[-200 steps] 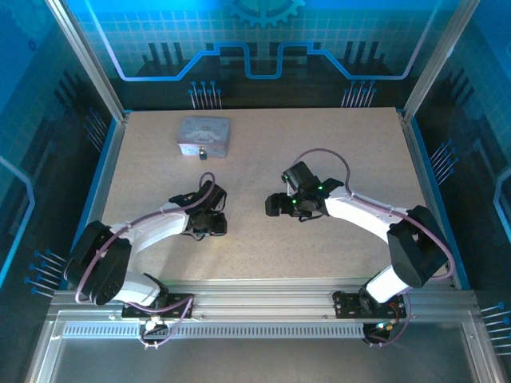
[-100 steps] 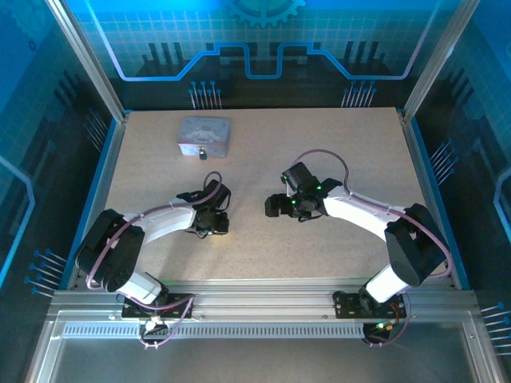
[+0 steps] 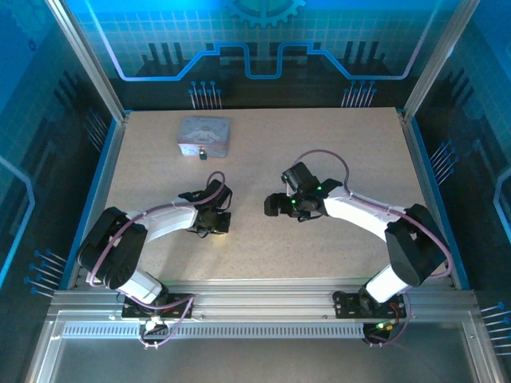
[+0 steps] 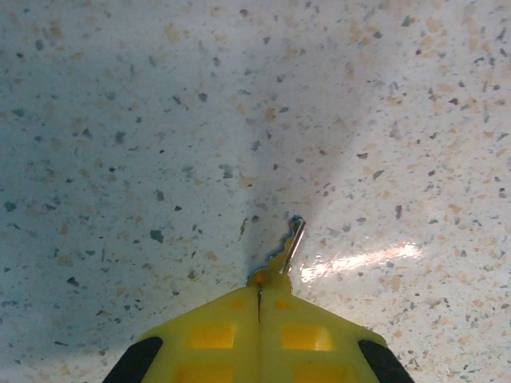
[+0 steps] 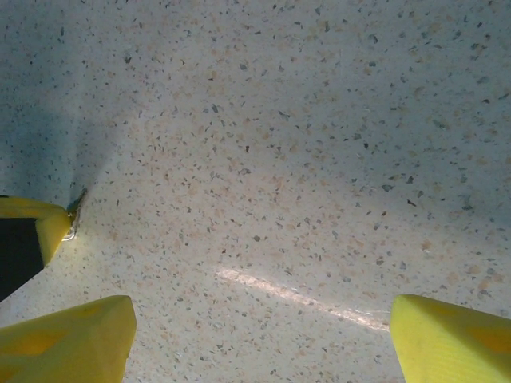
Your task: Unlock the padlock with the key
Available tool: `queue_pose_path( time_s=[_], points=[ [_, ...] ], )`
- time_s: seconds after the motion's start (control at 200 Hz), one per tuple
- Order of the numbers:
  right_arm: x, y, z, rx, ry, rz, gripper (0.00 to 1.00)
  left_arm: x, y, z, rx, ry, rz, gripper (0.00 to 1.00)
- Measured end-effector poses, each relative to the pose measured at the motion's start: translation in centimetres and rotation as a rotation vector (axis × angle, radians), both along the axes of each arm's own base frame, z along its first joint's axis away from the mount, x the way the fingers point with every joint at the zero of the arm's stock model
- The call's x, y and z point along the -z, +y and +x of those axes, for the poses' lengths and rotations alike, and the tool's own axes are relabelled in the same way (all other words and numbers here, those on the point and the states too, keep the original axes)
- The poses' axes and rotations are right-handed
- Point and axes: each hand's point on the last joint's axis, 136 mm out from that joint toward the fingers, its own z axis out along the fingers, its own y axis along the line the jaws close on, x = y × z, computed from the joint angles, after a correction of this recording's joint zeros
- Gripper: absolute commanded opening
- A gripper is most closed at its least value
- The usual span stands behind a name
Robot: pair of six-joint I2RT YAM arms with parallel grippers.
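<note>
Both arms crouch low — left jaws pinch the key [image 4: 292, 243].

Key [image 4: 293, 246] mostly hidden inside left gripper [image 4: 259, 289]; padlock [image 3: 204, 132] detail seemingly too small.

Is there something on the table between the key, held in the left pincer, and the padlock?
Nothing visible: bare table separates the key, pinched in the left pincer, from the padlock.
</note>
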Motion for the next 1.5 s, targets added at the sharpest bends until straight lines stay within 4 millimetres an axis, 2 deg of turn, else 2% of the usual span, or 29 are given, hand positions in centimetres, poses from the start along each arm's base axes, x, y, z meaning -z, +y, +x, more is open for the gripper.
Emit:
queue_pose_path(
  time_s=[0.305, 0.625, 0.76, 0.96, 1.081, 1.326, 1.501],
  points=[
    [-0.6, -0.2, -0.4, 0.060, 0.028, 0.118, 0.83, -0.4, -1.7, 0.5, 0.111, -0.048, -0.030, 0.00],
    [0.3, 1.1, -1.2, 0.082, 0.107, 0.259, 0.78, -1.6, -3.5, 0.8, 0.179, -0.142, -0.139, 0.00],
    [0.1, 2.2, -0.9, 0.078, 0.117, 0.328, 0.71, -2.9, -4.4, 1.2, 0.210, -0.184, -0.192, 0.00],
    [-0.7, 4.0, -0.4, 0.051, 0.129, 0.429, 0.70, -5.1, -5.9, 0.9, 0.259, -0.225, -0.274, 0.00],
    [-0.9, 4.9, -0.4, 0.026, 0.144, 0.473, 0.66, -6.1, -6.5, 0.5, 0.282, -0.233, -0.315, 0.00],
    [-1.9, 6.0, -0.3, -0.014, 0.159, 0.519, 0.53, -7.8, -7.3, 0.0, 0.310, -0.250, -0.369, 0.00],
    [-2.3, 6.6, -0.5, -0.034, 0.174, 0.550, 0.49, -9.1, -8.0, 0.1, 0.331, -0.266, -0.404, 0.00]
  ],
)
